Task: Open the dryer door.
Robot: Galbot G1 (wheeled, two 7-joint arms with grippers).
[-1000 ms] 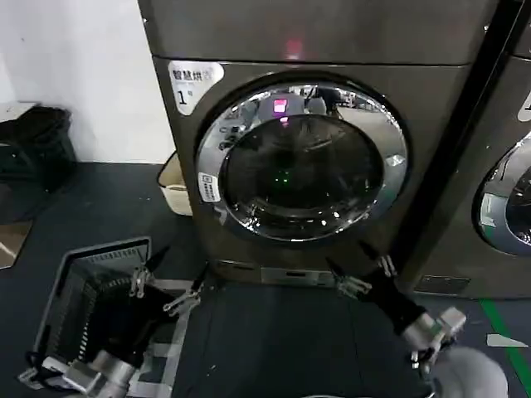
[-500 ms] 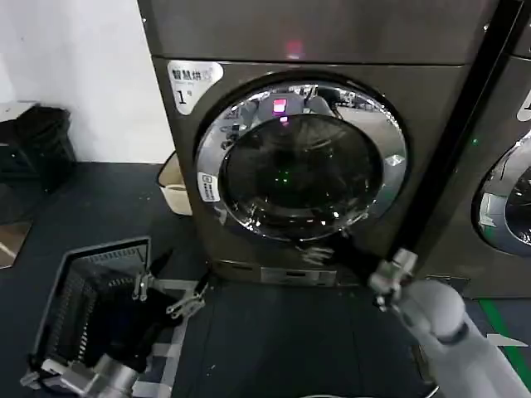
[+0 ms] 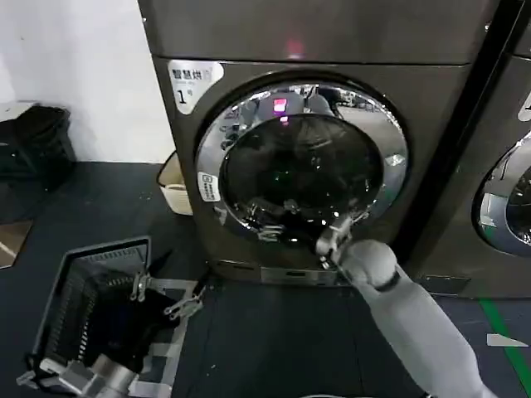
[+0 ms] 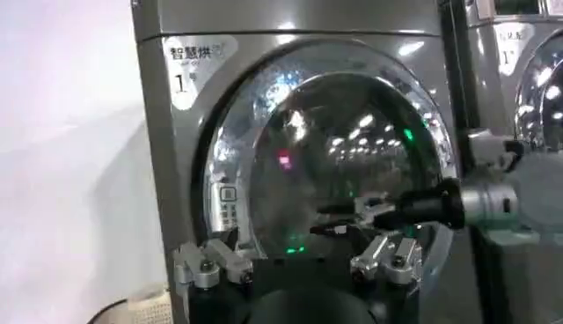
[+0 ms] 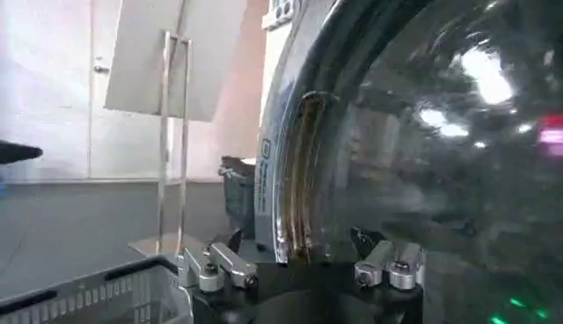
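The dryer (image 3: pixel 332 37) is a dark bronze-grey machine with a white "1" label (image 3: pixel 192 83). Its dryer door (image 3: pixel 386 133) is closed, a chrome ring around dark glass with a small white sticker (image 3: pixel 209 186). My right gripper (image 3: pixel 278 220) is open, held against the lower part of the door. In the right wrist view its open fingers (image 5: pixel 211 264) straddle the chrome ring (image 5: pixel 295 167) at the sticker side, close to it. My left gripper (image 3: pixel 170 286) hangs open low on the left, away from the door. The left wrist view faces the door (image 4: pixel 264 114) and the right gripper (image 4: pixel 339 218).
A grey plastic basket (image 3: pixel 91 298) lies on the dark floor under my left arm. A cream tub (image 3: pixel 172 186) stands beside the dryer's left corner. A second similar machine (image 3: pixel 506 199) stands at the right. Green tape (image 3: pixel 506 340) marks the floor there.
My right arm has swung up and to the left, from near the floor at the dryer's base to the lower part of the door. The left arm has stayed still.
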